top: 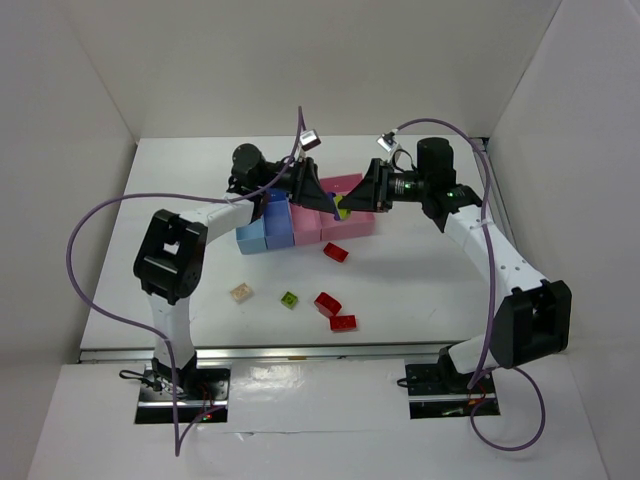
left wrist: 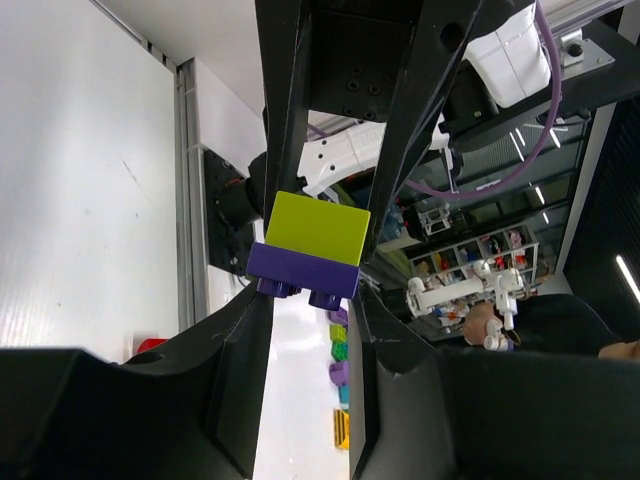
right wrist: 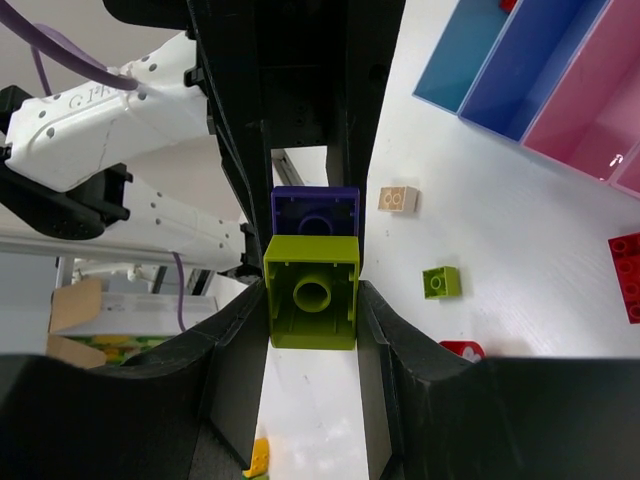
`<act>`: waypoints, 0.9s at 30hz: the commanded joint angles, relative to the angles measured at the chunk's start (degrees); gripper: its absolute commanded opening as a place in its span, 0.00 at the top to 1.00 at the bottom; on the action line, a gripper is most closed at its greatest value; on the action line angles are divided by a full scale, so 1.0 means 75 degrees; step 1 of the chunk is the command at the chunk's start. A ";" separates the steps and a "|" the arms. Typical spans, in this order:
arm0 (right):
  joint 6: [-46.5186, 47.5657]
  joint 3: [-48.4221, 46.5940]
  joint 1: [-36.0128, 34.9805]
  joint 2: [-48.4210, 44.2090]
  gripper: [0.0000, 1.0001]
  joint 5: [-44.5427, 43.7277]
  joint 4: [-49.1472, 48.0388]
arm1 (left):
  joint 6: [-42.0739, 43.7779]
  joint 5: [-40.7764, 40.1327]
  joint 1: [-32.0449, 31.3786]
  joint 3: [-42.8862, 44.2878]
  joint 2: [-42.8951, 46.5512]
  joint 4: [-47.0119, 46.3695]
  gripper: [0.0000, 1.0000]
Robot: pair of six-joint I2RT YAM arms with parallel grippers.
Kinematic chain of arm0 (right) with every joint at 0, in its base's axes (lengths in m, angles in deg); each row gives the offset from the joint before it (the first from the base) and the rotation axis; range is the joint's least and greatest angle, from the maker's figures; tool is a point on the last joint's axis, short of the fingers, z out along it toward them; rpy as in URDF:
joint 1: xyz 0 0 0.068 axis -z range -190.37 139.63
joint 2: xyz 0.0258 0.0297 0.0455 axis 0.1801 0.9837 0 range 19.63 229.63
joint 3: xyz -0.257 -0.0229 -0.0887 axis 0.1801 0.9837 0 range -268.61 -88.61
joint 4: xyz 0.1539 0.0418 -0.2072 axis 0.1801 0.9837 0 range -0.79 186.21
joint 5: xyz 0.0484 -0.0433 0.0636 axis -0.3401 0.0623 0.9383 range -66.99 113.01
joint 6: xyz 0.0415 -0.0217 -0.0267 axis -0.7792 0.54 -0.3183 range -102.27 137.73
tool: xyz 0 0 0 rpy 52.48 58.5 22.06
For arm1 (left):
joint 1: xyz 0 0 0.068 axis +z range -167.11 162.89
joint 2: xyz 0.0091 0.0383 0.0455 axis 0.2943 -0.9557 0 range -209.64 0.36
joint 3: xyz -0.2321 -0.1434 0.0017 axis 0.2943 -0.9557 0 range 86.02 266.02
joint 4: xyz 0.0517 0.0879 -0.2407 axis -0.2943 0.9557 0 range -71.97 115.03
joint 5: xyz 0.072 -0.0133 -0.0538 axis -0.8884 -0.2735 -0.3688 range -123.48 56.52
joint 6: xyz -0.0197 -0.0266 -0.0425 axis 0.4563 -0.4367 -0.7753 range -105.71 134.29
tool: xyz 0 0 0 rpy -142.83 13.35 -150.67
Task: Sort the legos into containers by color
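Left end effector (left wrist: 305,305) clenched on purple brick (left wrist: 303,270), right end effector (right wrist: 312,305) on joined lime brick (right wrist: 311,290)

The white table (top: 430,290) carries the joined row of containers (top: 345,230) toward its far middle, with light blue at the left end, then darker blue, then pink. Loose legos lie nearer the front. The far red brick (top: 336,252) lies just before the pink bins. The cream brick (top: 240,292), lime green brick (top: 290,299), middle red brick (top: 327,304) and near red brick (top: 343,322) lie nearer still, the last two just beside each other.
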 commanded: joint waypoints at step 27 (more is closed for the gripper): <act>0.0151 -0.0904 0.0076 0.0362 0.73 -0.2371 0.0822 | 0.3741 -0.0286 0.1063 -0.0430 0.0940 0.3632 1.00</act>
